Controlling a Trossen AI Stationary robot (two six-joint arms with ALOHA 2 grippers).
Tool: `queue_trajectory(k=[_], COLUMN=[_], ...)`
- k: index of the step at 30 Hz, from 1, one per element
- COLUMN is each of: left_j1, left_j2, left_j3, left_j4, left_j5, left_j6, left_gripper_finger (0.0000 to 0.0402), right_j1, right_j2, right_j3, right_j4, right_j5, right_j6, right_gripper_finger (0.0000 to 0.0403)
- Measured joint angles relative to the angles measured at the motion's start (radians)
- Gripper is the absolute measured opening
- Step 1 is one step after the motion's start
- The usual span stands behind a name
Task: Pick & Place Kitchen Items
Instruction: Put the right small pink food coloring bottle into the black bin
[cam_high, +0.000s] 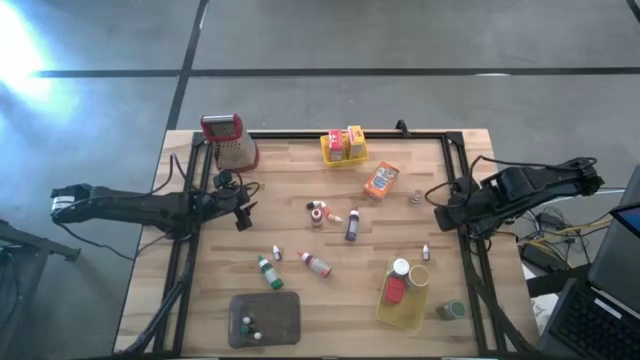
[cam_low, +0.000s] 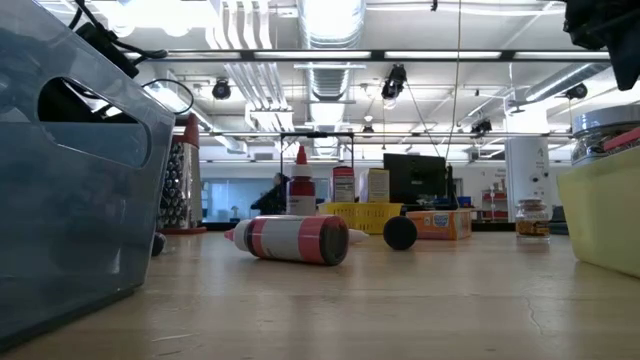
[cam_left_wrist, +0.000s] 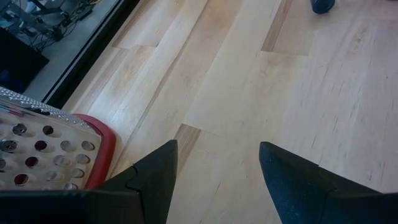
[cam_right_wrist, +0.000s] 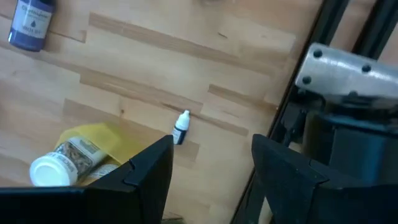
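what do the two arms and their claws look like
Both arms are dark, slender and jointed, with black cables looping near their bases. The left claw and the right claw each have two black, wedge-shaped fingers. The left arm carries a white marking near its far end.

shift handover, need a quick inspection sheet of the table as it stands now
Surface: wooden table with a dark frame along its edges.
Job's things: small bottles scattered mid-table; a pink-banded bottle lies on its side; orange box near the far middle; two boxes in the far yellow basket; jars in the near yellow basket; three tiny items in the grey tray.
Clutter: metal grater at the far left corner.
Grippers: left gripper open over bare wood beside the grater; right gripper open, at the table's right edge, above a tiny white-capped bottle.
Cables: a loop by the left arm, more off the right edge.
Surroundings: concrete floor; no person clearly seen.
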Motion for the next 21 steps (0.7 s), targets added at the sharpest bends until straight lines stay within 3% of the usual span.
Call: queue_trajectory(k=[21], left_j1=[0.000], left_j2=[0.000], left_j3=[0.000], left_j4=[0.000], left_j5=[-0.036], left_j6=[0.000], left_gripper_finger=[0.0232], right_j1=[0.000], right_j2=[0.249], right_j3=[-0.012], right_j4=[0.082], right_j5=[-0.042], right_j6=[0.221], right_gripper_finger=[0.0193])
